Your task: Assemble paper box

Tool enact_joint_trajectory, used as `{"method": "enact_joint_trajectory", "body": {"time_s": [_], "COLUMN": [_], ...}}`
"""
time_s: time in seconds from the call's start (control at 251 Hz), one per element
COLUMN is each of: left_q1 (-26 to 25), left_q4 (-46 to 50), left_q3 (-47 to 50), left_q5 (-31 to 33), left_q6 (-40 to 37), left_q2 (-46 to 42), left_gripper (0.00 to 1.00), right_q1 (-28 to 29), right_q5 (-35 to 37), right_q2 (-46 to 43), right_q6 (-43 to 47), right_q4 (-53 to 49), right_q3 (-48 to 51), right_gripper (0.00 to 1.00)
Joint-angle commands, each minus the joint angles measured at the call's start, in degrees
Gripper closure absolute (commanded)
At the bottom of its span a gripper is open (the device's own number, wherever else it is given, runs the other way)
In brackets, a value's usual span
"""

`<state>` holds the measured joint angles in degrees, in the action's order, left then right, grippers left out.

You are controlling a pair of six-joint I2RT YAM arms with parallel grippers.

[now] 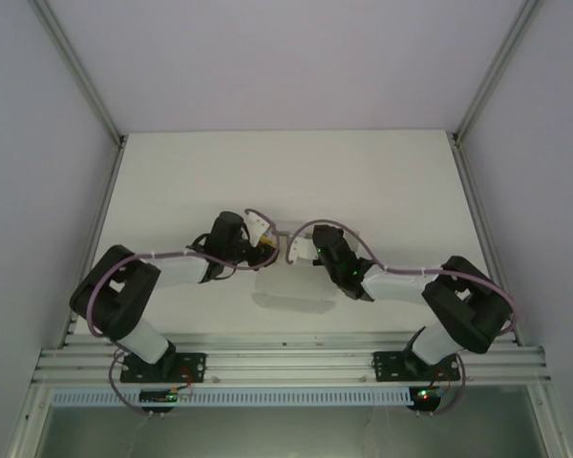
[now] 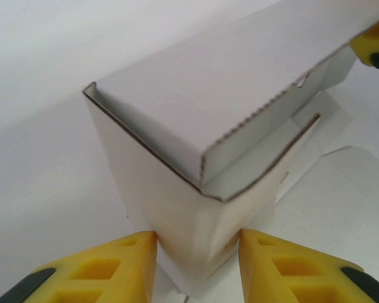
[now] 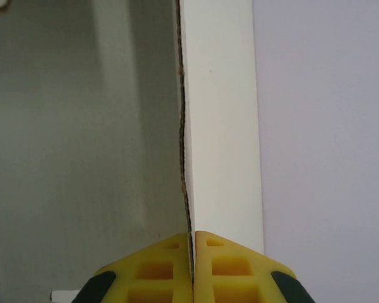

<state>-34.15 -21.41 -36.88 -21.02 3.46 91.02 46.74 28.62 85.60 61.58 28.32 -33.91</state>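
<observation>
Clamps a wall of the paper box (image 2: pixel 177 126) in the closed right gripper (image 3: pixel 193 243), at the middle of the table (image 1: pixel 267 172); straddles its lower corner with the left gripper (image 2: pixel 198 252), half-open, hold uncertain; seems light, flimsy, easily creased; best taken along folded edges.

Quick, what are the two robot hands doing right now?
Left gripper: jaws either side of the paper box; gripping or not cannot be told.
Right gripper: shut on the paper box's edge.

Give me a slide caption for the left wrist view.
Left fingers straddle the near corner of the white paper box, lid flap not tucked in.
</observation>
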Motion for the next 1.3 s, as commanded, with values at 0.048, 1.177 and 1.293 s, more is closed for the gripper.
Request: {"method": "enact_joint_trajectory", "body": {"time_s": [0.048,1.177,1.293], "left_q1": [-0.4,-5.4,-5.3], "left_q4": [1.9,1.0,2.3], "left_q3": [-3.4,0.1,2.2], "left_q5": [0.8,14.3,12.3], "left_q6": [-1.4,4.6,5.6], "left_q2": [3.7,-3.8,-8.7], "left_gripper": [0.62,0.29,0.24], "right_q1": [1.1,1.2,1.0], "right_q5": [-3.0,2.0,1.8], "right_q2": [-1.4,0.8,1.0], "right_q6": [-2.6,-5.2,-5.3], "right_q4": [-1.8,-3.6,-3.7], "right_q3": [-0.6,-2.1,-2.5], "right_gripper": [1.0,1.0,1.0]}}
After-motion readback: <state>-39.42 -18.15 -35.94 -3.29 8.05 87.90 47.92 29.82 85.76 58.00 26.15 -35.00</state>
